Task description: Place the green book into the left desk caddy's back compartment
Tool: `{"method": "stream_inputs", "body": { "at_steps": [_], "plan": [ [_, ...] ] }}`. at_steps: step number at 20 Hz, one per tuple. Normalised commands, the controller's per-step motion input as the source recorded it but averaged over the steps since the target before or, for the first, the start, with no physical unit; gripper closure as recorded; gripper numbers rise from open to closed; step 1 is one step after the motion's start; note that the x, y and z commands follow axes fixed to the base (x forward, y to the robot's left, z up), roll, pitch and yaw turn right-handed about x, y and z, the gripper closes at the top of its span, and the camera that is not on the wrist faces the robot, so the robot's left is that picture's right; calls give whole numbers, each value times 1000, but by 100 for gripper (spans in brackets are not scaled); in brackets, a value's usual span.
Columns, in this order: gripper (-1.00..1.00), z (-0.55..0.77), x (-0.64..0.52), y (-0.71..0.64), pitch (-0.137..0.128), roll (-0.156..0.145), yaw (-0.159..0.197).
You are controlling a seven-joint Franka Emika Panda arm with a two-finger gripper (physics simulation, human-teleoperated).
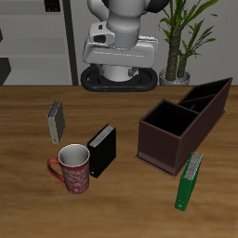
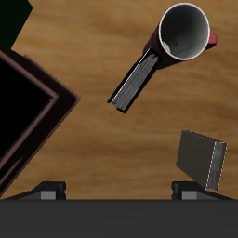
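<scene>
The green book stands upright near the table's front edge, just in front of the left desk caddy. A corner of the book also shows in the wrist view. The caddy is a long dark maroon box; its back compartment is the narrow slanted end, farthest from the book. In the wrist view part of the caddy's rim shows. My gripper hangs high over the table's middle back, open and empty, its fingertips wide apart, well away from the book.
A black book stands beside a red-and-white mug. A small grey book stands farther back. A potted plant is behind the table.
</scene>
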Motion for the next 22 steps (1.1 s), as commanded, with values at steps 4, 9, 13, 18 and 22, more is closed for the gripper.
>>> {"method": "stream_inputs", "body": {
  "at_steps": [4, 9, 13, 18, 22],
  "plan": [
    [-100, -37, 15, 20, -3, -32, -33],
    [-100, -56, 61, 166, 11, 35, 21],
    [-100, 64, 113, 117, -14, -4, -14],
    [-100, 137, 230, 205, -21, 29, -10],
    [-100, 214, 276, 215, -30, -24, -37]
  ]
}}
